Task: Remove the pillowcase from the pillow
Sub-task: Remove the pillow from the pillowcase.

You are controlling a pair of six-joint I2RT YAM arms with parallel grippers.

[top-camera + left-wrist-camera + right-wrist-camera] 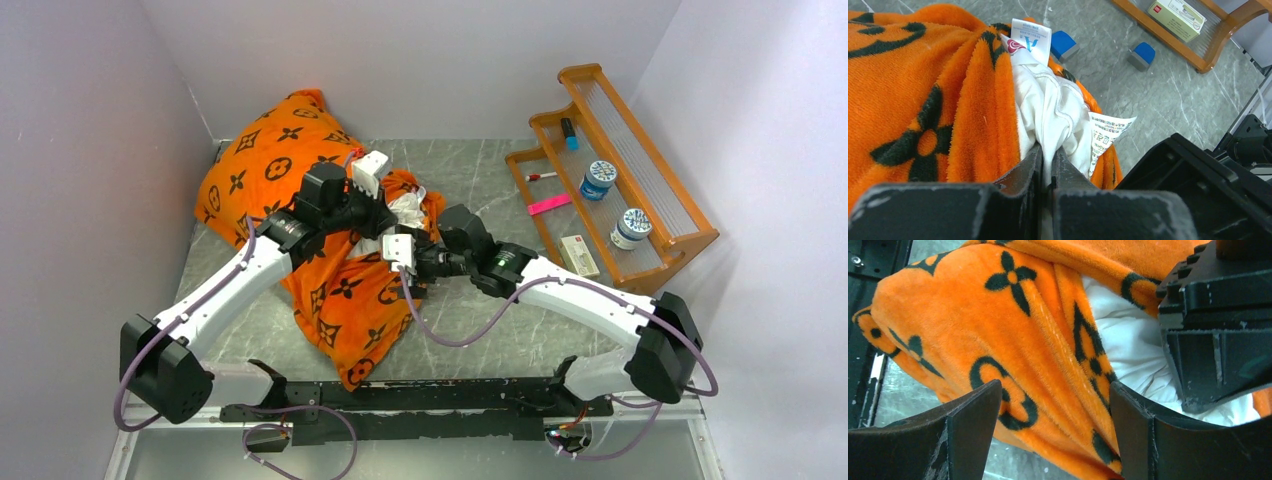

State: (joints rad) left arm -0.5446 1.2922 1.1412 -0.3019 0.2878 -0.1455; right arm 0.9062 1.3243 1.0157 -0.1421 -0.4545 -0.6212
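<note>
while your left gripper (1047, 156) pinches the white pillow (1045, 107) corner poking from the pillowcase (285, 165) on the table (470, 170), your right gripper (1055, 395) sits spread around an orange fold; barely started, cover nearly all on.

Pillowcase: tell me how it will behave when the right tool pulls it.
The pillowcase is likely floppy: it folds and bunches inside the open right tool. Its plush pile probably grips well rather than slipping. It may drag on the pillow, which the left tool pinches.

Pillowcase (260, 170) fills left-centre; wooden rack (690, 255) blocks right; bare tabletop (480, 175) between.
</note>
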